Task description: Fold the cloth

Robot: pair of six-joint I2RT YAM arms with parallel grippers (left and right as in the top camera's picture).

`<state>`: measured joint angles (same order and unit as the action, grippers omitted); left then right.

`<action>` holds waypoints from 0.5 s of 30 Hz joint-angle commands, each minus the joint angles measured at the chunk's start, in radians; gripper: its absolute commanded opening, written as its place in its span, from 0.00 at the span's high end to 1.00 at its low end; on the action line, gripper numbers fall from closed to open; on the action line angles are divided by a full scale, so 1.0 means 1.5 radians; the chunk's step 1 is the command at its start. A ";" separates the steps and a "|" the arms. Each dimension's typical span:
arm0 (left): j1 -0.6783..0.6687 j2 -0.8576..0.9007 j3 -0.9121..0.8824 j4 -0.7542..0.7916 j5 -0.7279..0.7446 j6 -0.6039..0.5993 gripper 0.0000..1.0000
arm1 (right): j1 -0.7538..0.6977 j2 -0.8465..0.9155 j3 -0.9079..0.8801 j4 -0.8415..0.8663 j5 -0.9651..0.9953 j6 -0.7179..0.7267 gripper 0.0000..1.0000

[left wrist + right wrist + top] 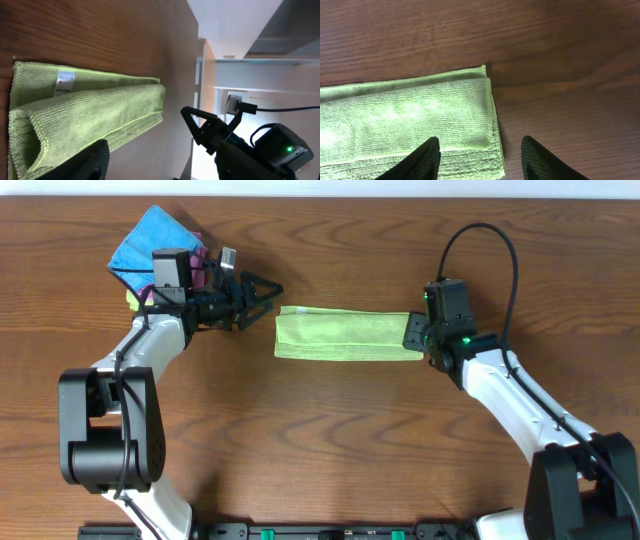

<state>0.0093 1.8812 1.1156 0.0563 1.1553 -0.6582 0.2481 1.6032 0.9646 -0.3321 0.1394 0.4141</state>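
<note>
- Overhead view showed the green cloth [345, 335] lying near the middle of the wooden table [330, 440] as a long, narrow strip running left to right. At least one lengthwise fold looked done.
- The left wrist view bore this out. The cloth [90, 115] lay in stacked layers with a rounded fold along one long edge, and a white label [65, 82] showed on the lower layer.
- In the right wrist view the cloth's [410, 120] right end sat flat, with its hemmed edges nearly lined up and one layer slightly short of the one beneath.
- The left gripper [270, 298] sat just beside the strip's left end with its fingers spread, holding nothing. Both fingers showed in its own camera, well above the table.
- The right gripper [480, 160] hung over the strip's right end with its fingers [415, 160] well apart. Nothing was between them but the cloth surface below, and whether the tips touched it could not be told.
- My judgement was that the task was partly done. The strip was still long, so a crosswise fold bringing one short end over the other seemed to be what was left.
- With both grippers unclenched at opposite ends, neither end had yet been pinched for that fold.
- A blue cloth [150, 240] lay at the table's upper left, well apart from the green one, with bits of pink and yellow showing at its edges.
</note>
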 commanded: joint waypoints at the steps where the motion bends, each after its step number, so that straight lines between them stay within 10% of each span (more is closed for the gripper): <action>1: -0.008 -0.013 0.005 0.001 -0.012 -0.002 0.35 | 0.004 -0.007 0.002 -0.001 0.005 0.013 0.46; 4: -0.040 -0.012 0.005 -0.001 -0.063 -0.002 0.92 | 0.004 -0.007 0.002 -0.001 -0.012 0.025 0.42; 15: -0.160 -0.012 0.005 -0.153 -0.367 0.149 0.94 | -0.060 -0.005 0.000 -0.018 -0.153 0.167 0.16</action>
<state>-0.2062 1.8812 1.1168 -0.1390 0.7914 -0.5396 0.1818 1.6032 0.9646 -0.3584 -0.0246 0.6277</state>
